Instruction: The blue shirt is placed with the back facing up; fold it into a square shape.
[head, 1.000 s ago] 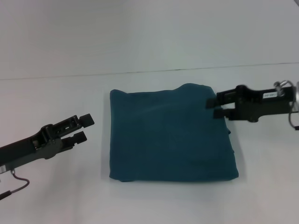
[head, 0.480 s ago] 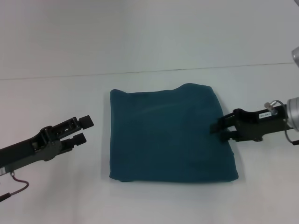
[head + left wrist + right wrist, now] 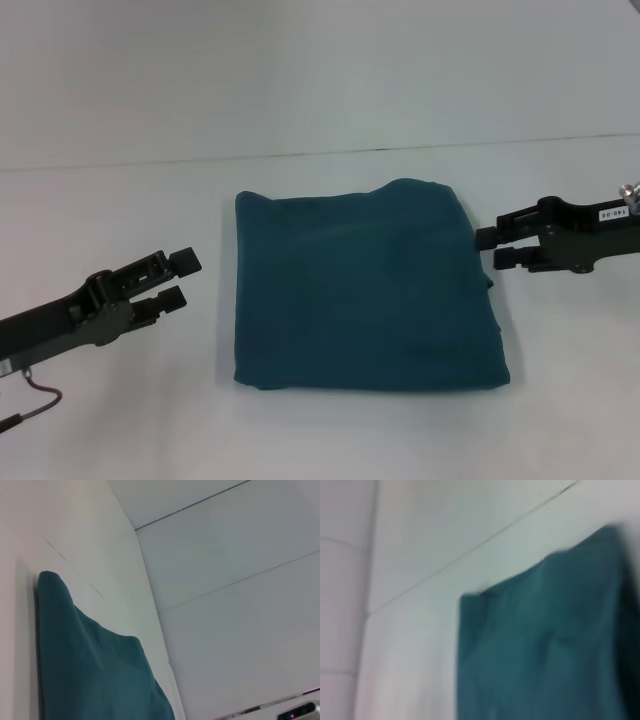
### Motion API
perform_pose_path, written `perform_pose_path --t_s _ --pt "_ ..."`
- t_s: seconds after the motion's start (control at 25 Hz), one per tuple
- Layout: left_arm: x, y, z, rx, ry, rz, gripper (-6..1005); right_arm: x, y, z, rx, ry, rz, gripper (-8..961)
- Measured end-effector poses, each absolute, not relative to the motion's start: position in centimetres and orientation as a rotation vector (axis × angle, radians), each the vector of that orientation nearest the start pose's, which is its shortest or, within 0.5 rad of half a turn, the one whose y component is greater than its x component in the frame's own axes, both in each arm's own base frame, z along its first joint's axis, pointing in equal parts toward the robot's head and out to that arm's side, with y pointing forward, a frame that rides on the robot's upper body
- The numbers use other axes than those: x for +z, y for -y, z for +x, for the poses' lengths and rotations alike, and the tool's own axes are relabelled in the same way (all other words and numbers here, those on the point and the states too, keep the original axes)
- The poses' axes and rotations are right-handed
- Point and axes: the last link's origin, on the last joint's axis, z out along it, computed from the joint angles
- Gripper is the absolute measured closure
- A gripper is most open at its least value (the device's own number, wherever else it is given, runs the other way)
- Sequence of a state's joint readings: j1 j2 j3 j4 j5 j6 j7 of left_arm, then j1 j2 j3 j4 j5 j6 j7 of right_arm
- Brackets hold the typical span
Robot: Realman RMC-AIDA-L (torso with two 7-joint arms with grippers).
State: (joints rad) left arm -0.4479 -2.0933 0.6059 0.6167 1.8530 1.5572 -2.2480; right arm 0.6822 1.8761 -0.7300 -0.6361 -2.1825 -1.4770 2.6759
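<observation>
Left gripper (image 3: 178,276): nearest the camera, low on the left in the head view, hanging over the bare table (image 3: 110,210); its two fingers stand wide apart with nothing between them; it is well apart from the shirt's left edge.

Blue shirt (image 3: 362,290): lies flat in the middle of the table, folded into a thick, roughly square packet; the plain teal side faces up and no lettering shows; the near edge is straight and rounded at the corners, the far edge rises in a soft hump toward the right corner. In the left wrist view (image 3: 95,665) it shows as a folded slab with a wavy edge; in the right wrist view (image 3: 545,645) as a blurred teal block on the white surface.

Right gripper (image 3: 490,247): farther back, on the right, level with the upper part of the shirt's right edge; its fingertips point at that edge, just beside it; a narrow gap shows between the fingers and they hold nothing; whether they touch the cloth cannot be told.

Table seam (image 3: 300,155): a thin dark line running across behind the shirt.
</observation>
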Motion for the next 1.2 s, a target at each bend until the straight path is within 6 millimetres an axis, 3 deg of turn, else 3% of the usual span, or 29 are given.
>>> perform_pose_path --t_s 0.2,0.44,0.68,0.88,1.12,1.2 --pt "1.1 -31.9 -28.1 -1.073 1.951 -2.145 67 6.4 -38.6 26.1 0.481 -2.061 -2.128 413" --pt "-0.2 -32.9 -27.1 -0.797 2.032 -2.246 67 8.0 -40.9 24.6 0.491 -1.831 -2.175 389" --pt "-0.5 -33.5 -26.2 -0.818 2.029 -2.260 67 9.8 -43.0 24.0 0.423 -1.700 -2.140 365" --pt "-0.2 -33.5 -26.4 -0.822 2.033 -2.245 66 10.1 -43.0 23.8 0.450 -1.695 -2.145 141" --pt "0.1 -33.4 -26.7 -0.832 2.038 -2.228 66 9.9 -42.8 23.9 0.448 -1.709 -2.145 6" --pt "0.2 -33.4 -26.7 -0.830 2.033 -2.236 66 9.9 -42.7 23.8 0.446 -1.714 -2.152 6"
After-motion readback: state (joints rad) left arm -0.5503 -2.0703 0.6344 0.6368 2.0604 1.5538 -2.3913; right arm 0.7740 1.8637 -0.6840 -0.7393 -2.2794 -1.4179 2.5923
